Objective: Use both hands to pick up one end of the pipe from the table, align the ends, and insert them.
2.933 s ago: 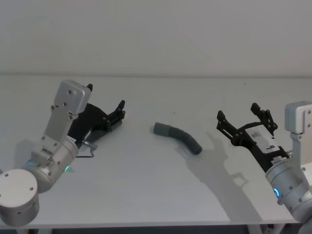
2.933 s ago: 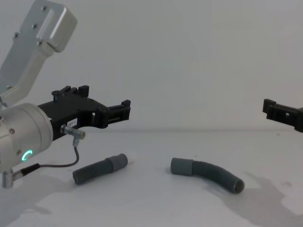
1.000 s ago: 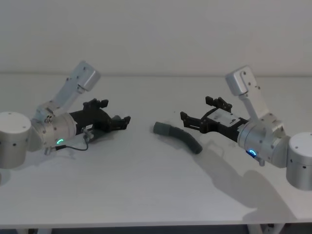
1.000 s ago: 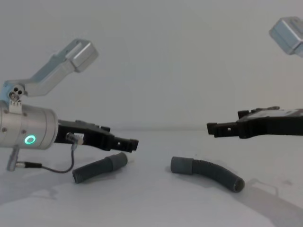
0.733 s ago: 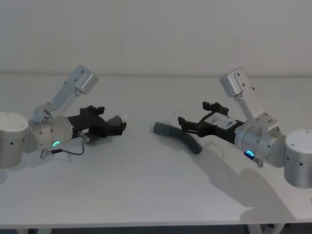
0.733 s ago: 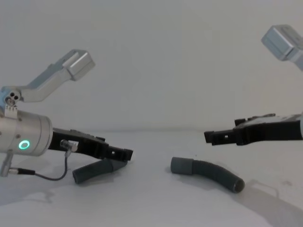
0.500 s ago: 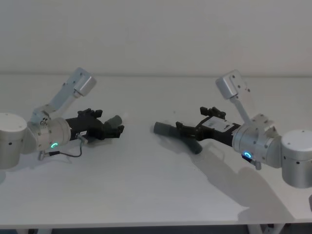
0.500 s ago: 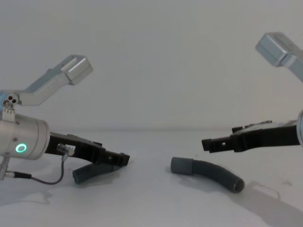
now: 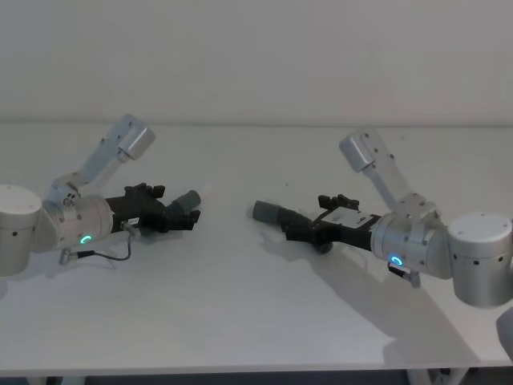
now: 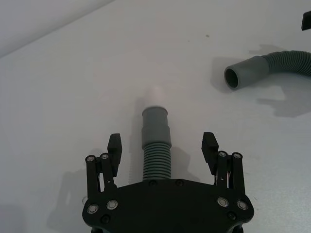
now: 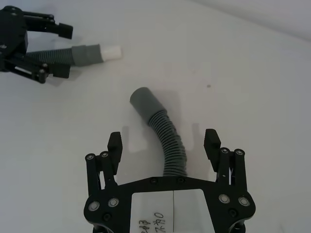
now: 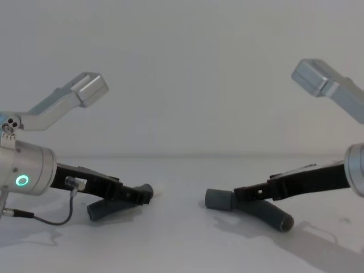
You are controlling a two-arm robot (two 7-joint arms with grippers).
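Note:
The short straight pipe piece (image 10: pixel 156 148) lies on the table (image 9: pixel 240 313), its cuff (image 10: pixel 155 124) ending in a white tip (image 10: pixel 156 93). My left gripper (image 10: pixel 162 146) is low over it and open, one finger on each side of the ribbed part. The same gripper (image 9: pixel 172 215) sits left of centre in the head view. The longer curved pipe piece (image 11: pixel 167 141) lies at the middle, its cuff (image 11: pixel 144 102) pointing toward the short piece. My right gripper (image 11: pixel 163 144) is open and straddles its ribbed bend, also seen low over it from the chest (image 12: pixel 242 193).
Between the two cuffs there is a bare gap of table. A thin grey cable (image 12: pixel 51 219) loops down from the left wrist and back up to the gripper. A plain wall (image 9: pixel 256 56) closes off the far edge.
Both grippers have come down, the right one also inward, over their pipe pieces, until the fingers straddle them. The fingers stay open and the pipe pieces have not moved.

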